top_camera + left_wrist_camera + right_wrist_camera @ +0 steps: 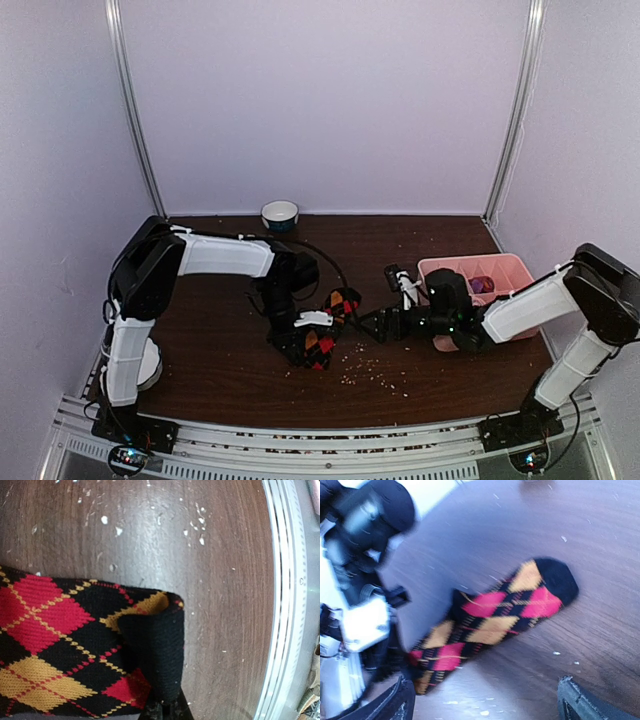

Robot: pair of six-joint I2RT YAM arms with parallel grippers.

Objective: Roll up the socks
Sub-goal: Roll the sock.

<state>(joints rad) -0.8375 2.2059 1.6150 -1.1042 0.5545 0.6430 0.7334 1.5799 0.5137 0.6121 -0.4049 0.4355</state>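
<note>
— Pose of the left arm (215, 255)?
— Upright from the base, bent at the elbow, forearm level toward the table's middle, wrist turned down.
— And the left gripper (300, 348)?
— Pointing down, fingertips (165, 712) close together, pinched on the argyle sock (75, 645).
— Pose of the right arm (530, 305)?
— Folded at a high elbow, forearm sloping down and inward, stretched low.
— And the right gripper (368, 325)?
— Near level, aimed toward the left one, fingers (400, 705) spread wide apart.
</note>
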